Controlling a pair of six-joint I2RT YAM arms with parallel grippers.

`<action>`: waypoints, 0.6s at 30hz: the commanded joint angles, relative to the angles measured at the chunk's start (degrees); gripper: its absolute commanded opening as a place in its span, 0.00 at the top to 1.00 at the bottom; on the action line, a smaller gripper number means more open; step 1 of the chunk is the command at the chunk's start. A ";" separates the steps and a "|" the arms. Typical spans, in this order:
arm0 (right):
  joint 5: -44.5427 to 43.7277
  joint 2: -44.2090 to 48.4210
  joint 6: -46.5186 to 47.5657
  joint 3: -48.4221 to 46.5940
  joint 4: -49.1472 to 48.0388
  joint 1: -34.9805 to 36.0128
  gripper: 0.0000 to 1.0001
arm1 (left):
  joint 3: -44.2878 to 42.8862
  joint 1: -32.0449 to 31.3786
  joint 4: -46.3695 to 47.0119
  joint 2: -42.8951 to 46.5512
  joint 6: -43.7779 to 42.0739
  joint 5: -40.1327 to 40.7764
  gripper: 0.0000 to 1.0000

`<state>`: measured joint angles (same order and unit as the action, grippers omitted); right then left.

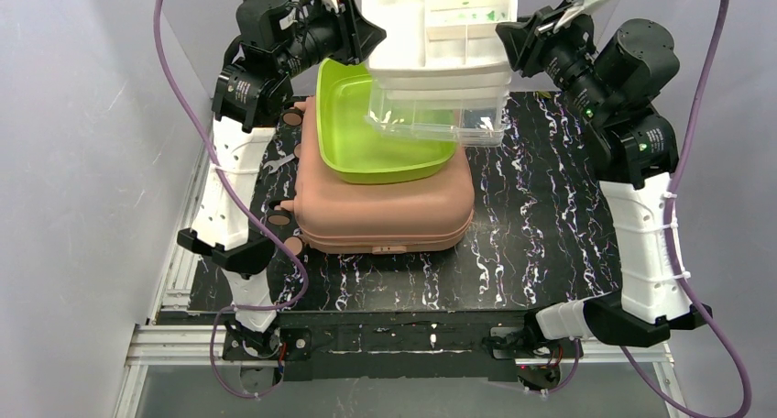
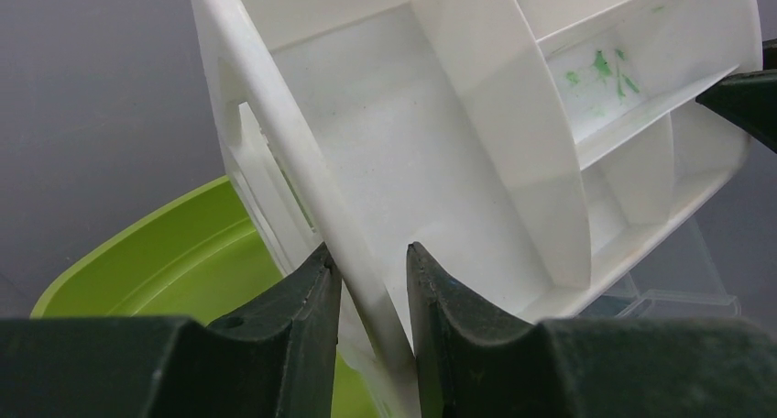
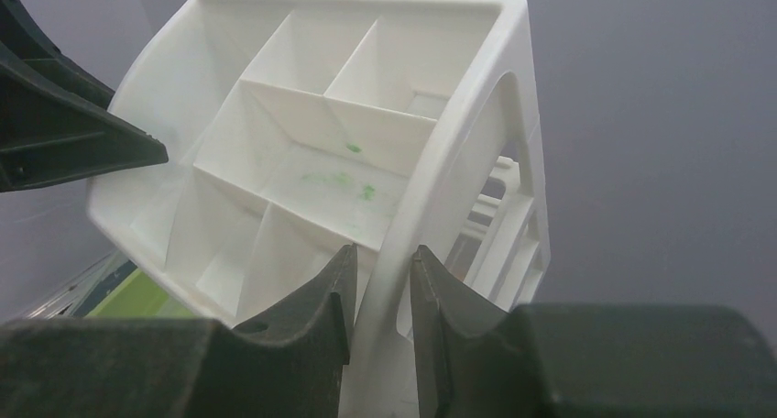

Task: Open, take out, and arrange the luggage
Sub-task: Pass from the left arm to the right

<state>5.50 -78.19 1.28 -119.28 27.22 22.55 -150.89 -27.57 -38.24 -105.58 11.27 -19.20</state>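
The luggage (image 1: 385,212), a large salmon-pink hard-shell suitcase with rounded corners, lies flat and closed near the middle of the black marbled table (image 1: 550,207), between the two arms. Its small wheels (image 1: 279,218) face the left arm.

A shallow lime-green plastic tray (image 1: 366,143) rests on the suitcase's upper shell, tilted, with its far edge overhanging the shell. A clear plastic container (image 1: 431,120) overlaps the tray's right far corner. Whether it rests on the tray or hangs under the item above cannot be told.

A white plastic drawer organizer (image 1: 440,24) with several compartments is raised above the tray and the suitcase, touching neither. Green smudges (image 3: 353,175) mark the floor of one compartment.

The left gripper (image 2: 371,262) has its jaws pinching the organizer's left side wall, one finger on each face of the wall. The right gripper (image 3: 383,262) has its jaws pinching the opposite side wall in the same manner. Neither gripper touches the suitcase.
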 commanded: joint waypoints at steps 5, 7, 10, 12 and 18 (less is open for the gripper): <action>-3.33 -2.14 1.21 3.75 -4.17 0.66 0.99 | 0.81 -3.54 4.02 2.42 1.17 -0.89 1.00; -2.50 -2.29 0.60 3.97 -4.43 0.66 0.95 | 0.86 -3.55 3.81 2.23 1.02 0.77 1.00; -0.09 -2.68 -0.82 3.16 -4.72 0.66 0.80 | 0.93 -3.58 3.38 2.13 0.83 2.47 1.00; 1.39 -3.11 -3.06 2.09 -4.78 0.66 0.79 | 1.03 -3.54 3.11 2.13 0.80 3.37 1.00; 5.73 -4.62 -6.56 -1.19 -5.37 0.66 0.72 | 1.47 -3.54 2.32 2.70 0.28 5.45 1.00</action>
<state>4.49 -81.12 -2.09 -117.71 24.47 22.44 -148.97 -28.80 -39.68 -105.58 11.57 -8.95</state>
